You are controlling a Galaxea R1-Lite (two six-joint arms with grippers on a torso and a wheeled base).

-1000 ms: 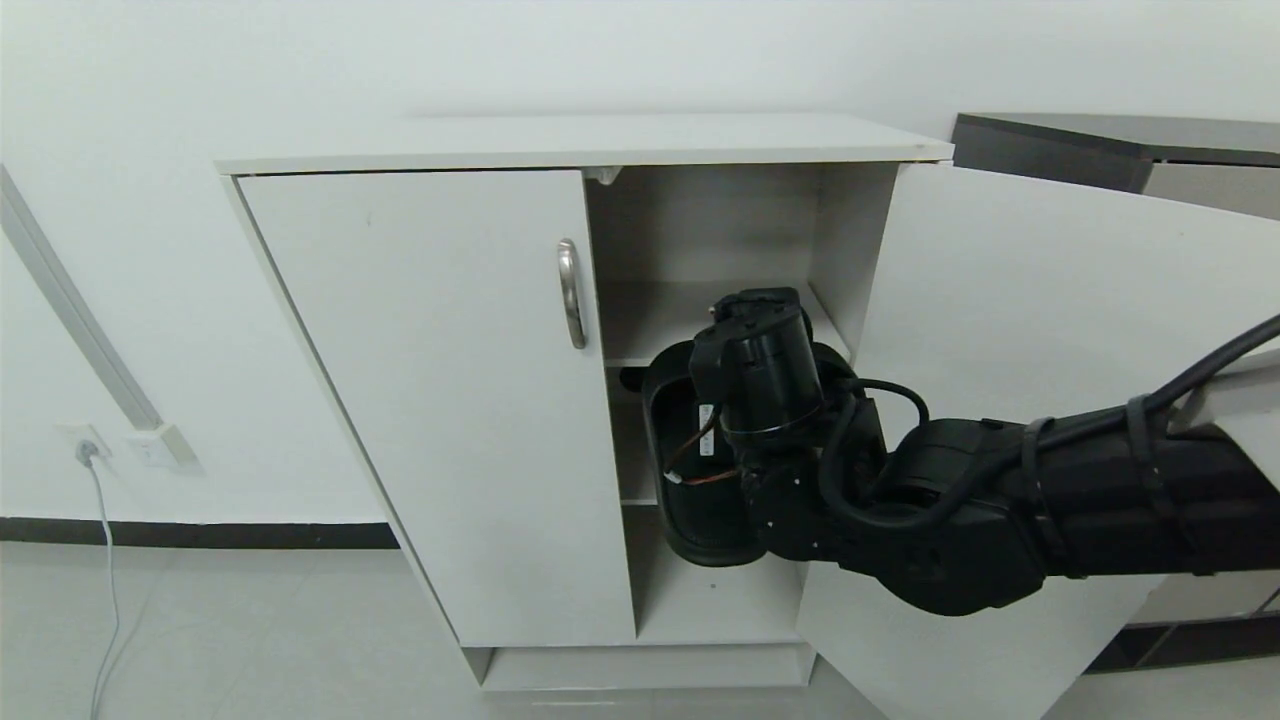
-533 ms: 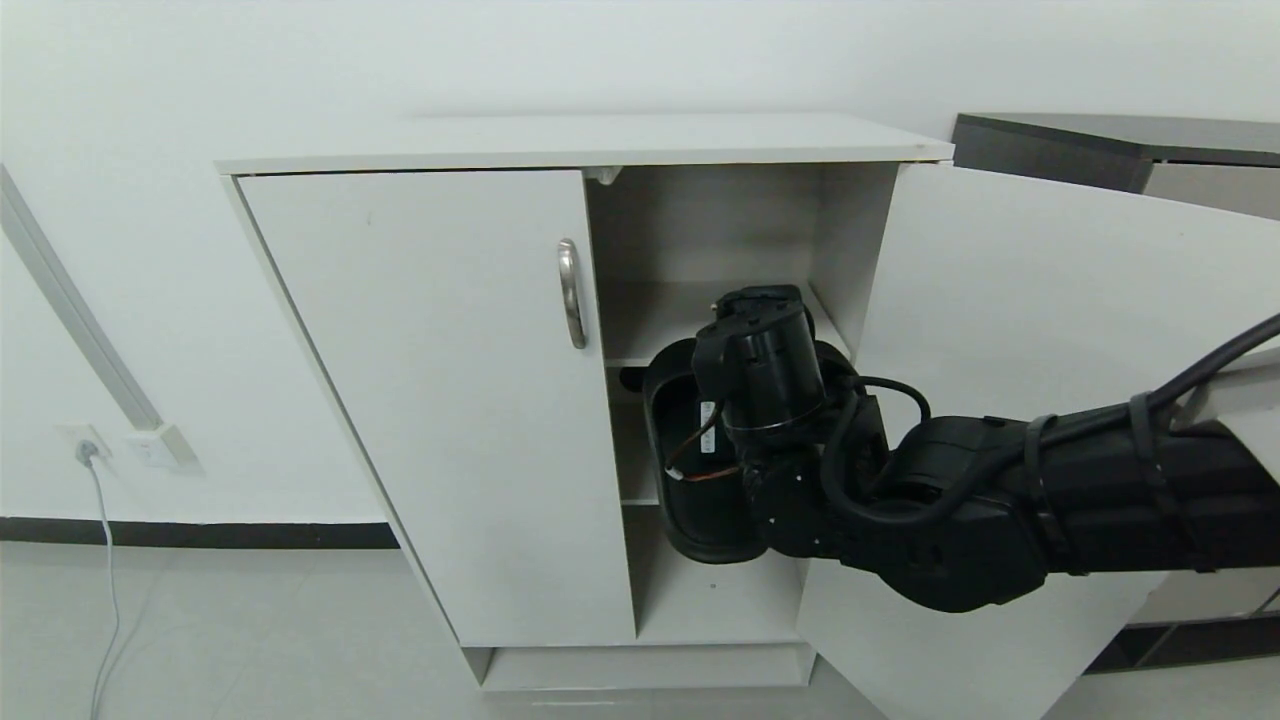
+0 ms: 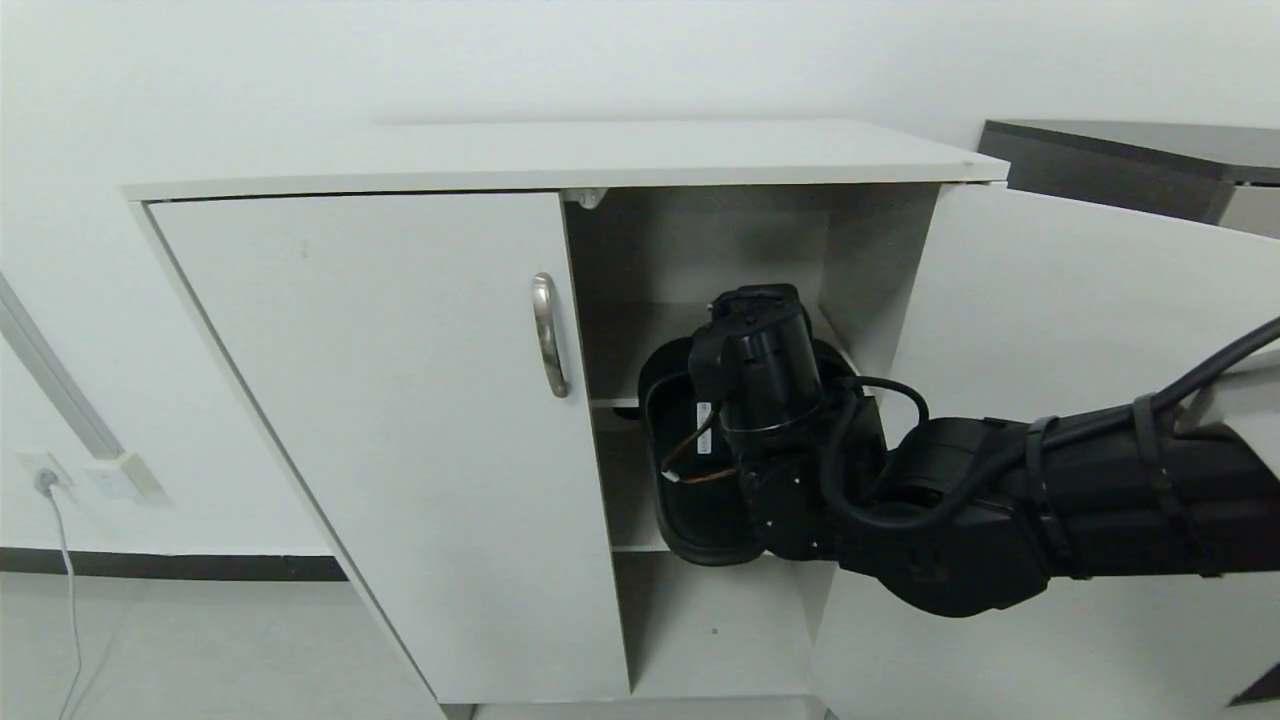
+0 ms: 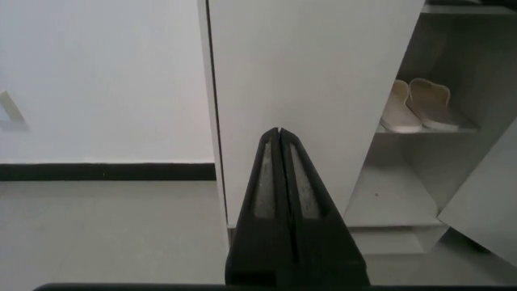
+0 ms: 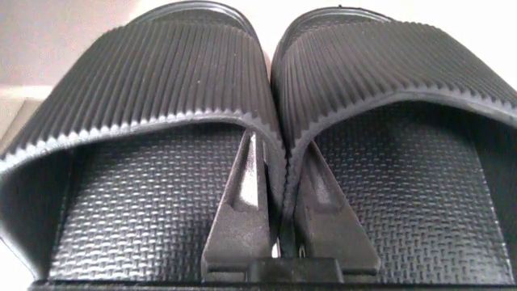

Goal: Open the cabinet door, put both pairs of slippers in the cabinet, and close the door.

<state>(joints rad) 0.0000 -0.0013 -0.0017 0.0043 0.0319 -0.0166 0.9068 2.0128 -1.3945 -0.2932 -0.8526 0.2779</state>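
Note:
The white cabinet stands with its left door shut and its right door swung open. In the opening, at middle-shelf height, my right arm holds a pair of black slippers. The right wrist view shows them side by side, with my right gripper shut on their adjoining inner edges. A beige pair lies on a shelf inside the cabinet. My left gripper is shut on nothing, low in front of the closed left door.
A metal handle sits on the closed door beside the opening. A dark grey unit stands behind the open door at the right. A wall socket with a cable is low on the left wall above bare floor.
The head view has shifted and the cabinet now looks larger and closer. The black slippers in my right gripper sit at about the same height as before.

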